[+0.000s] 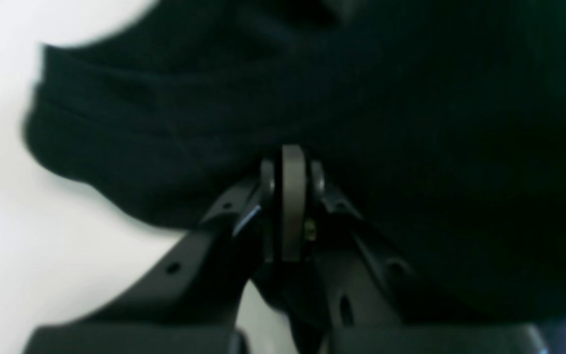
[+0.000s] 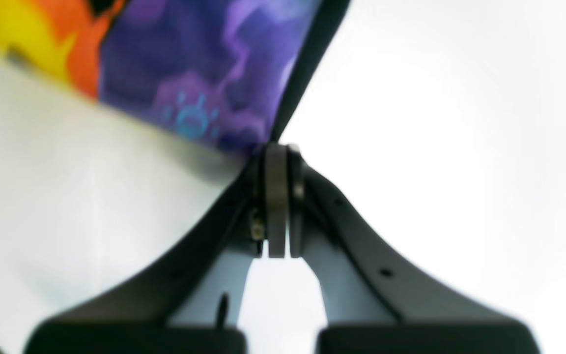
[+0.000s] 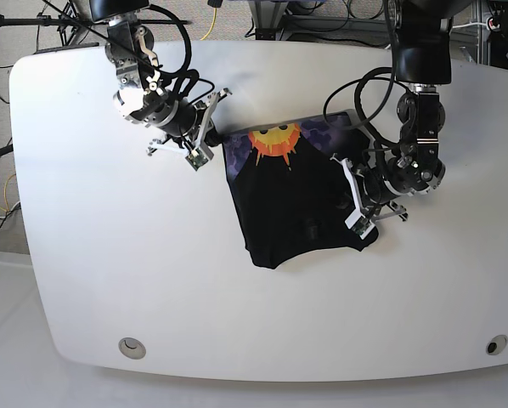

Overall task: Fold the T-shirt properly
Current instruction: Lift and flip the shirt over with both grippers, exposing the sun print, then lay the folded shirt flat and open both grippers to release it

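Two closed jaws fill the left wrist view: the left gripper (image 1: 293,162) hovers empty above plain black cloth of the T-shirt (image 1: 361,123), which covers most of the frame above the white table (image 1: 27,246).

In the right wrist view the right gripper (image 2: 279,150) hovers empty by the shirt's edge, beside the purple camouflage print (image 2: 199,64) and an orange-yellow patch.

From the base view the T-shirt (image 3: 284,208) lies partly folded mid-table, sun face (image 3: 275,140) showing at its far end, right gripper (image 3: 216,136) at that corner, left gripper (image 3: 349,191) on the opposite side.
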`<state>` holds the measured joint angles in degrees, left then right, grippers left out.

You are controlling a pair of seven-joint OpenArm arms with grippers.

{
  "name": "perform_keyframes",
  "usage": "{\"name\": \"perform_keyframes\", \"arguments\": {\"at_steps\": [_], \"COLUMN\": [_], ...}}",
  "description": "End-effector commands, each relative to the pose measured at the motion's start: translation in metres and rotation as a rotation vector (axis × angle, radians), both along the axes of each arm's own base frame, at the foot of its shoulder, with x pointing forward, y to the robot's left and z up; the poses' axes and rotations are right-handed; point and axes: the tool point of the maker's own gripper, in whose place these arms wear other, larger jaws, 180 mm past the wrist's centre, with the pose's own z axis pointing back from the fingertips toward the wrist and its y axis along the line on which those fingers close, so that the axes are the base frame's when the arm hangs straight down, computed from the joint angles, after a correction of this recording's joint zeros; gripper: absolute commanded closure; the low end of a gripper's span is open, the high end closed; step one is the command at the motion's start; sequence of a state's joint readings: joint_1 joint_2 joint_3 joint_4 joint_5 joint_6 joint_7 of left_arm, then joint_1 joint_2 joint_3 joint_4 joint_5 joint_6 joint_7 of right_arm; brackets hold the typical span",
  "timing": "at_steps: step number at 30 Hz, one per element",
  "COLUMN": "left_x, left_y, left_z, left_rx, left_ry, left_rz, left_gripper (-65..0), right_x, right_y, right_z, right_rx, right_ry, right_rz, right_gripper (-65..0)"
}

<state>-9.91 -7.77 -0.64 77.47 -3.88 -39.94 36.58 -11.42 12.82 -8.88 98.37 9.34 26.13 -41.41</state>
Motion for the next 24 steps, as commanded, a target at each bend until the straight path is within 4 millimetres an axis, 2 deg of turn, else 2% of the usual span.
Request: {"name": "perform_keyframes", "arguments": {"at_steps": [1, 5, 10, 15, 18, 20, 24], "left_x": [0.019, 0.028, 0.039, 0.043, 0.044, 0.042, 0.033], "left_y": [-0.010, -0.014, -0.021, -0.022, -0.021, -0.017, 0.002], "left_z": [0.025, 0.035, 0.052, 0.079, 0.098, 0.106, 0.118], "left_rx": [-0.039, -0.048, -0.060, -0.052, -0.024, 0.006, 0.073], "left_ry": [-0.073, -0.100, -0.140, -0.220, -0.270, -0.284, -0.311], "left_rz": [-0.007, -0.008, -0.015, -0.025, -0.029, -0.029, -0.013], "left_gripper": [0.0, 0.0, 0.0, 0.0, 0.0, 0.0, 0.0], "right_x": [-0.004, -0.013, -0.023, -0.040, -0.047, -0.044, -0.039], "right_y": [0.006, 0.013, 0.033, 0.056, 0.069, 0.078, 0.095], "right_z": [0.012, 0.017, 0.024, 0.025, 0.026, 0.030, 0.034], "right_rx": [0.017, 0.032, 0.048, 0.074, 0.089, 0.098, 0.106], "right_ry": [-0.026, -0.030, -0.041, -0.028, -0.021, -0.037, -0.054], "right_rz": [0.014, 0.028, 0.093, 0.159, 0.197, 0.219, 0.274], "right_gripper": [0.0, 0.0, 0.0, 0.0, 0.0, 0.0, 0.0]}}
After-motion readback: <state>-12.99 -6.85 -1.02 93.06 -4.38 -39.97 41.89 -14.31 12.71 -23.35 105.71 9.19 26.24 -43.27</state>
